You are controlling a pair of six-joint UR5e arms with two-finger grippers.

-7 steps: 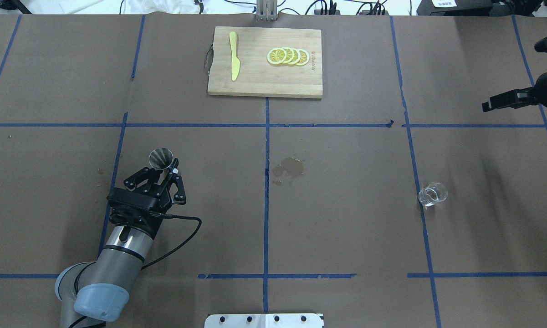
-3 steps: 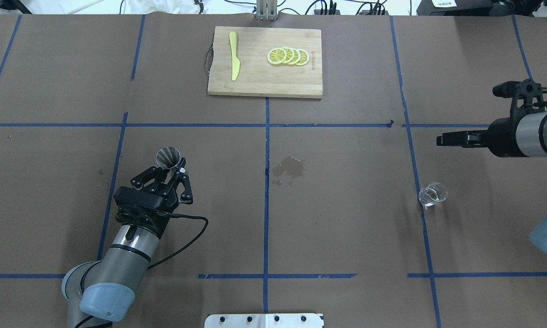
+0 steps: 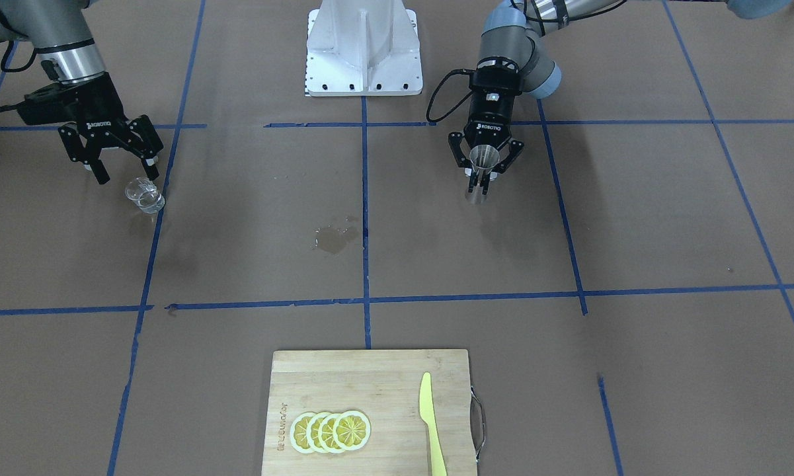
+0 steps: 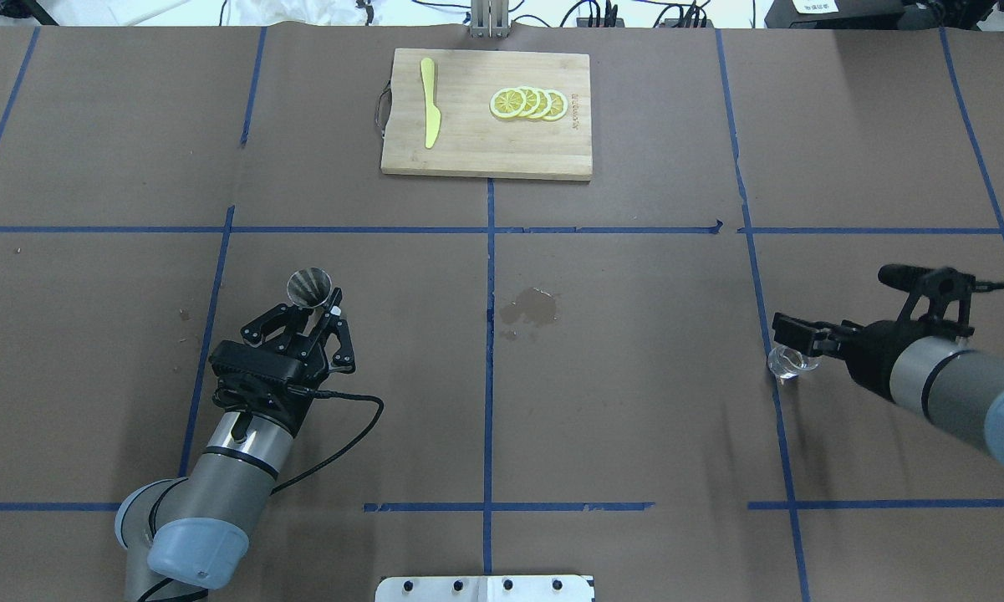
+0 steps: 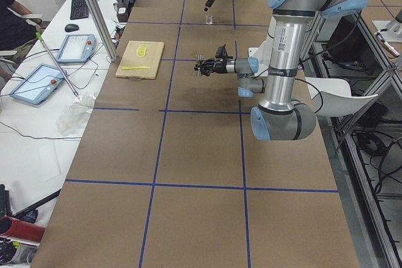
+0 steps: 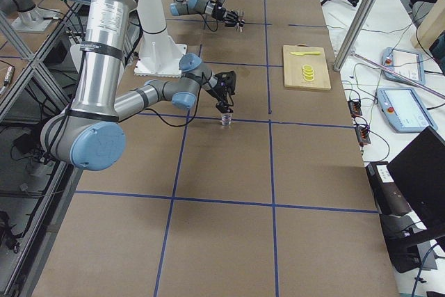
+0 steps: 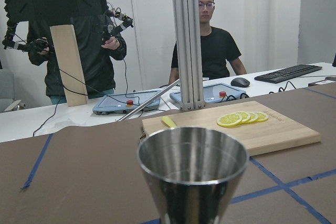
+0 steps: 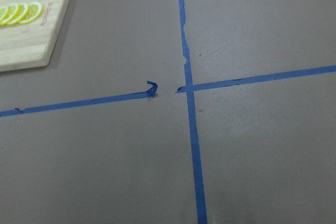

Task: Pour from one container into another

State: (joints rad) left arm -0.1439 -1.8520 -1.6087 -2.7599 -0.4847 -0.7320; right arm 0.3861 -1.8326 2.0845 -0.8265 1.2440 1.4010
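Since the pour cannot begin until the glass is in hand, we read this moment as the reach for it. Toward the left end of the counter (image 4: 635,418), the left tool (image 4: 313,309) is clenched on the waist of the steel jigger (image 4: 308,286). It is held upright with its open cone facing up. Its foot is clear of the counter.

Near the middle lies a wet stain (image 4: 531,307). At the middle of the far edge sits a cutting board (image 4: 485,155) with a yellow knife (image 4: 429,102) and lemon slices (image 4: 528,103), all well apart from both arms.

Toward the right end, the glass measuring cup (image 3: 144,195) stands upright on the counter, beside a line of blue tape (image 4: 782,435). The right tool (image 3: 125,173) hangs just above it with its fingers spread and nothing between them. The cup lies below the fingertips and a little toward the near edge. This arm is by far the nearer one.

We judge that the next move is a slight pull back toward the near edge, then a short drop, so the fingers straddle the cup's wall before closing. Nothing stands in the way. The glass is small and slick, so an off-centre pinch could tip it.
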